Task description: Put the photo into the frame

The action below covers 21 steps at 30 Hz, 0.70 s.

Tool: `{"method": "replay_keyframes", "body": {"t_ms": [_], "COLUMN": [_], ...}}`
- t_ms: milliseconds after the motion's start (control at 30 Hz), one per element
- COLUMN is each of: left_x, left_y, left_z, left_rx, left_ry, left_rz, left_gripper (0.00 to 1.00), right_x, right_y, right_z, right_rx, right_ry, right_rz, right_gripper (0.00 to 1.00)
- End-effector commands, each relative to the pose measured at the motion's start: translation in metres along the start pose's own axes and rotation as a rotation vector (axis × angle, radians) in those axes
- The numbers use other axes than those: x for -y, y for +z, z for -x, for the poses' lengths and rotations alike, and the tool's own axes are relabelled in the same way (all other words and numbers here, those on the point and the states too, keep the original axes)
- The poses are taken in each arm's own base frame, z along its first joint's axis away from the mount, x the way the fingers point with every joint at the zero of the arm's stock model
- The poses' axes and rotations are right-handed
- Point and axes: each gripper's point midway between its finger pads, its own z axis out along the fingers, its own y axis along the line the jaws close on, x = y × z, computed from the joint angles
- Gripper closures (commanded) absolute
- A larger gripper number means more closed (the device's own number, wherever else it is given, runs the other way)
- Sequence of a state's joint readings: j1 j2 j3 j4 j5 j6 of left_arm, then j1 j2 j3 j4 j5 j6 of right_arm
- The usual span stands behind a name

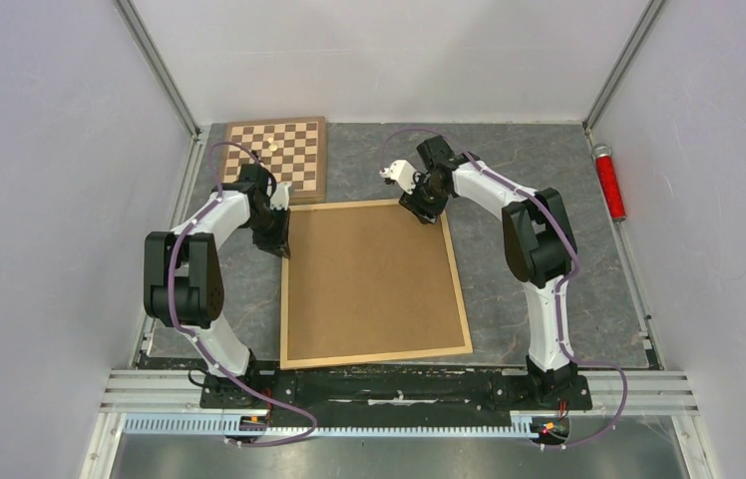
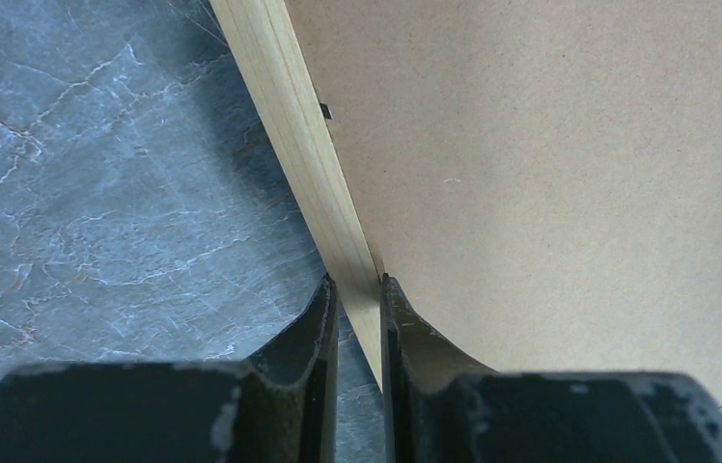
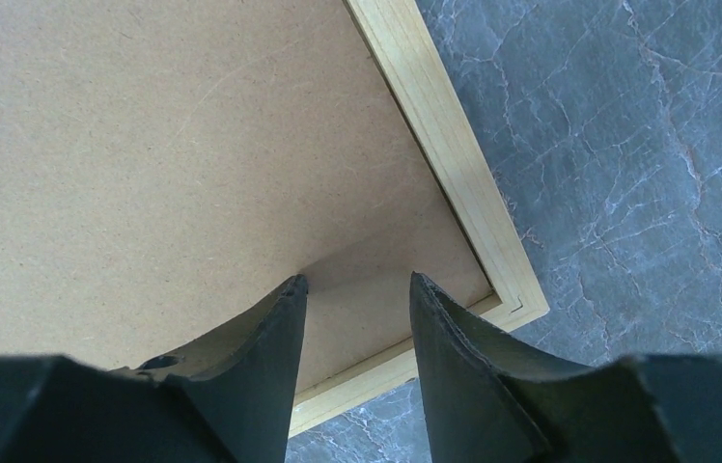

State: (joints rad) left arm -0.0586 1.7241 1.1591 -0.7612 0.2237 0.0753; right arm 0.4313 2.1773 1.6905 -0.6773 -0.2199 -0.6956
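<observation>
Left gripper [image 2: 357,282] pinches the frame [image 2: 280,106] rail; right gripper [image 3: 357,280] hangs spread, empty, above backing board [image 3: 145,145] corner.

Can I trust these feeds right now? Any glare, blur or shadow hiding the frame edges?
Top external: even light, sharp, no glare, only soft shadows on the table. Left wrist: the frame rail looks slightly bowed by the lens; the left hand is dark and slightly soft. Right wrist: the right hand shades the backing board near the frame corner, which is legible.
</observation>
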Motion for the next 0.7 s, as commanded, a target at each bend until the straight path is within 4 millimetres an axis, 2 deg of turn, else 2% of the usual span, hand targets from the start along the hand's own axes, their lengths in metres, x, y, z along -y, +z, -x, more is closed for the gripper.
{"method": "replay_keyframes", "body": {"t_ms": [0, 267, 400, 533, 667], "left_x": [0.032, 0.020, 0.014, 0.012, 0.010], "left_y": [-0.012, 0.020, 0.033, 0.037, 0.036], "left_z": [0.035, 0.029, 0.025, 0.024, 0.025], "left_rx": [0.126, 0.078, 0.054, 0.053, 0.056], "left_ry": [0.104, 0.092, 0.084, 0.073, 0.064], "left_rz": [-0.140, -0.117, -0.097, -0.087, -0.075], "left_gripper": [0.83, 0.83, 0.82, 0.74, 0.56], "right_x": [-0.058, -0.055, -0.049, -0.040, -0.037], "right_y": [0.031, 0.026, 0.014, -0.006, -0.031], "right_z": [-0.050, -0.046, -0.029, -0.005, 0.019], "right_rx": [-0.163, -0.136, -0.085, -0.007, 0.084], "right_ry": [0.050, 0.049, 0.051, 0.046, 0.032], "right_rz": [0.184, 0.159, 0.134, 0.095, 0.076], "right_gripper": [0.52, 0.51, 0.47, 0.41, 0.37]}}
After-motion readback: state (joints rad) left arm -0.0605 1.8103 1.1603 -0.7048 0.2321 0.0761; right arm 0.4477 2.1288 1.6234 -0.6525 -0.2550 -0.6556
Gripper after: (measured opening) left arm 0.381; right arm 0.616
